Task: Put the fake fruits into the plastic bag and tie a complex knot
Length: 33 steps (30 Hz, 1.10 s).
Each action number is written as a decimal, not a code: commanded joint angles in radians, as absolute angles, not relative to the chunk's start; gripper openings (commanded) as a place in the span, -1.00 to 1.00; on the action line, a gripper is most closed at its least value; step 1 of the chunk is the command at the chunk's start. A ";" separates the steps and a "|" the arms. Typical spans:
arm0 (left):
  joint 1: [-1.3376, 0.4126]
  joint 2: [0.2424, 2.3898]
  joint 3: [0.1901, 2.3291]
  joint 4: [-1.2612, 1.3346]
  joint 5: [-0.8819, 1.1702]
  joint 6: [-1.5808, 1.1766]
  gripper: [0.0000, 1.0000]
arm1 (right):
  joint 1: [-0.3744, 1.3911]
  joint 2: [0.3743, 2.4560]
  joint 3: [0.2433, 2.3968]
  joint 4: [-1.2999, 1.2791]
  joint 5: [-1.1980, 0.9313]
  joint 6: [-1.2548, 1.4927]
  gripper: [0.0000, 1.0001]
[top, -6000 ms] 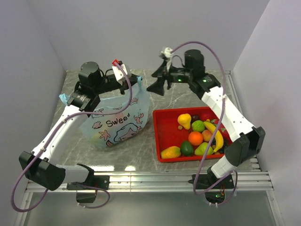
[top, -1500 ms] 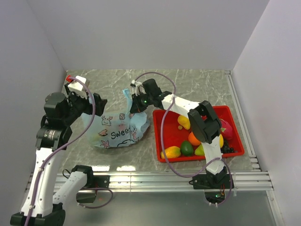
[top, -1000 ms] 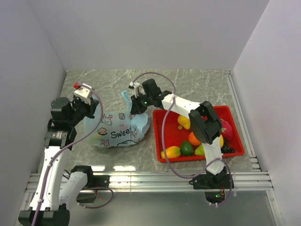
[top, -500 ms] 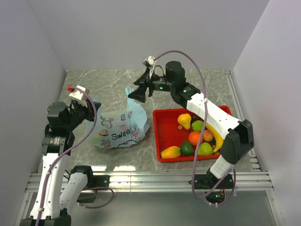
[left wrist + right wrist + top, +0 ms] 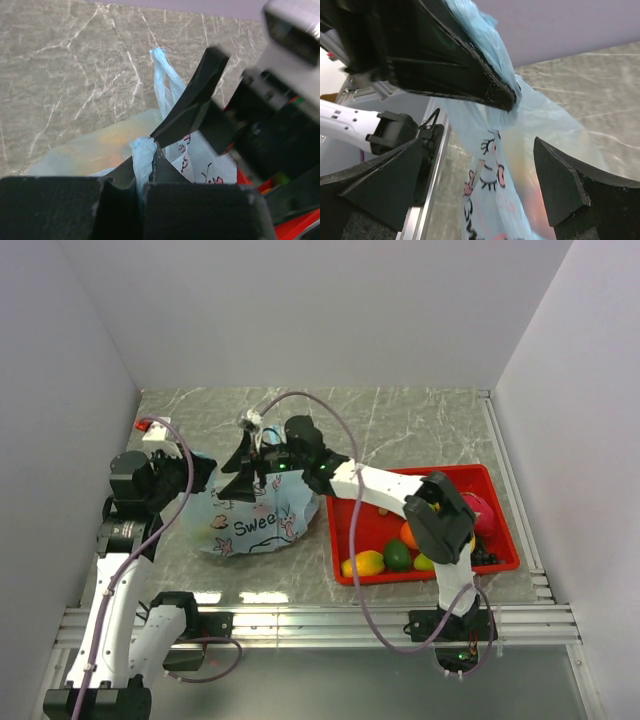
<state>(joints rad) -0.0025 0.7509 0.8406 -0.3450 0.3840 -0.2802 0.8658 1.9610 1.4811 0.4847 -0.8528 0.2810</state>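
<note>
A: L gripper (image 5: pixel 144 160)?
B: Pressed tight on a twisted strip of the plastic bag (image 5: pixel 255 525), at its upper left.
A: R gripper (image 5: pixel 479 150)?
B: Spread wide, nothing in it. Hovers over the bag top, just beside the L fingers.
A: Bag pos?
B: Lies on the marble table (image 5: pixel 400 430), left of the red tray (image 5: pixel 500 540), "Sweet" print up.
A: And the fake fruits (image 5: pixel 385 555)?
B: Several in the tray; an orange-yellow tint shows thru the bag.
</note>
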 commanded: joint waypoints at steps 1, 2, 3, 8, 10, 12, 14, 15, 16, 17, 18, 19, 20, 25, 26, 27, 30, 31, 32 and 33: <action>0.034 0.758 0.821 -0.292 0.360 -0.370 -0.99 | 0.913 2.017 1.552 0.663 -0.819 0.350 0.95; 0.040 0.761 0.813 -0.285 0.364 -0.391 -0.99 | 0.922 2.040 1.575 0.669 -0.799 0.363 0.95; 0.057 0.765 0.805 -0.276 0.370 -0.400 -0.99 | 0.933 2.090 1.589 0.664 -0.796 0.370 0.95; 0.087 0.794 0.795 -0.236 0.388 -0.423 -0.99 | 0.951 2.190 1.618 0.605 -0.767 0.379 0.55; 0.104 0.805 0.795 -0.229 0.414 -0.425 -0.99 | 0.954 2.201 1.612 0.583 -0.764 0.355 0.06; 0.127 0.816 0.789 -0.212 0.436 -0.428 -0.99 | 0.956 2.210 1.594 0.566 -0.770 0.344 -0.43; 0.140 0.825 0.785 -0.196 0.474 -0.416 -0.99 | 0.959 2.214 1.580 0.542 -0.773 0.333 -0.69; 0.153 0.828 0.790 -0.196 0.476 -0.411 -0.99 | 0.957 2.214 1.574 0.537 -0.770 0.328 -0.87; 0.164 0.831 0.795 -0.195 0.477 -0.408 -0.93 | 0.959 2.210 1.565 0.535 -0.767 0.316 -0.96; 0.176 0.839 0.798 -0.181 0.507 -0.391 -0.77 | 0.960 2.207 1.553 0.529 -0.762 0.310 -1.00; 0.210 0.839 0.811 -0.175 0.535 -0.381 -0.25 | 0.959 2.210 1.552 0.526 -0.764 0.308 -1.00; 0.231 0.844 0.824 -0.167 0.563 -0.373 0.05 | 0.960 2.214 1.560 0.522 -0.767 0.305 -1.00; 0.282 0.854 0.839 -0.169 0.646 -0.339 0.31 | 0.962 2.221 1.565 0.505 -0.765 0.304 -1.00; 0.487 0.897 1.023 -0.406 0.937 -0.151 0.93 | 0.962 2.240 1.597 0.503 -0.781 0.327 -1.00; 0.529 0.910 1.043 -0.481 0.989 -0.039 0.94 | 0.959 2.241 1.600 0.508 -0.790 0.331 -1.00; 0.607 0.920 1.078 -0.559 1.112 0.054 0.94 | 0.957 2.241 1.600 0.514 -0.798 0.336 -1.00; 0.672 1.006 1.169 -1.056 1.183 0.604 0.94 | 0.951 2.241 1.601 0.537 -0.825 0.354 -1.00; 0.673 1.035 1.178 -1.188 1.183 0.747 0.93 | 0.950 2.241 1.605 0.535 -0.830 0.351 -1.00; 0.673 1.089 1.180 -1.363 1.184 0.992 0.96 | 0.950 2.243 1.609 0.534 -0.830 0.350 -1.00; 0.673 1.107 1.157 -1.371 1.181 1.011 0.99 | 0.948 2.243 1.612 0.531 -0.841 0.348 -1.00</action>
